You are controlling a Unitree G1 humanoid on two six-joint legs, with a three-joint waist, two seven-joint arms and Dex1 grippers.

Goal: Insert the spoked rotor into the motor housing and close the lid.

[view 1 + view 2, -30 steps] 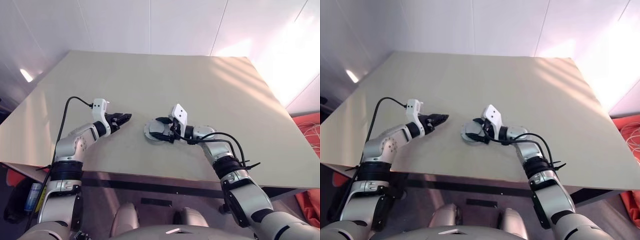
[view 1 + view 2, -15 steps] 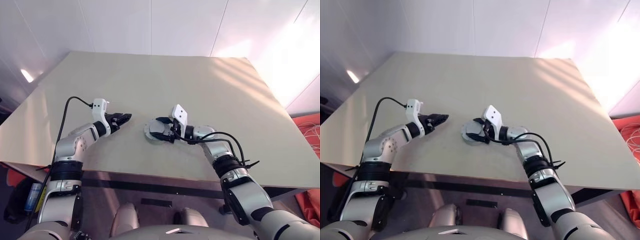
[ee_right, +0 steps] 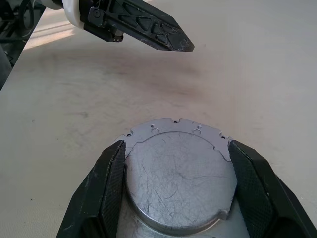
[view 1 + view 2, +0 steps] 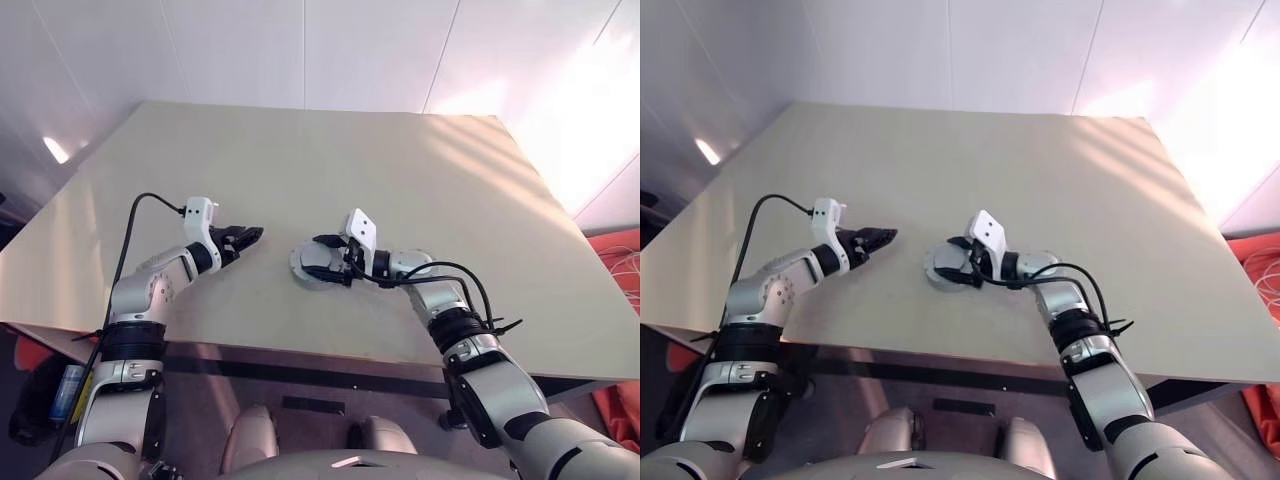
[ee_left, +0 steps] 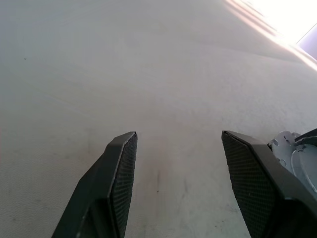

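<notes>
On the pale beige surface [image 4: 420,180], toward its near edge, the right gripper [image 3: 173,163] straddles the round silver-grey metal lid [image 3: 178,173], its black fingers [image 3: 106,191] spread to the disc's full width at either edge; whether they press it is unclear. The lid appears to sit atop a flanged grey base. If those fingers bear unevenly, the lid could skew or slide. Just beyond, toward the left edge, the left gripper [image 4: 245,239] hangs empty, held wide over bare surface.
</notes>
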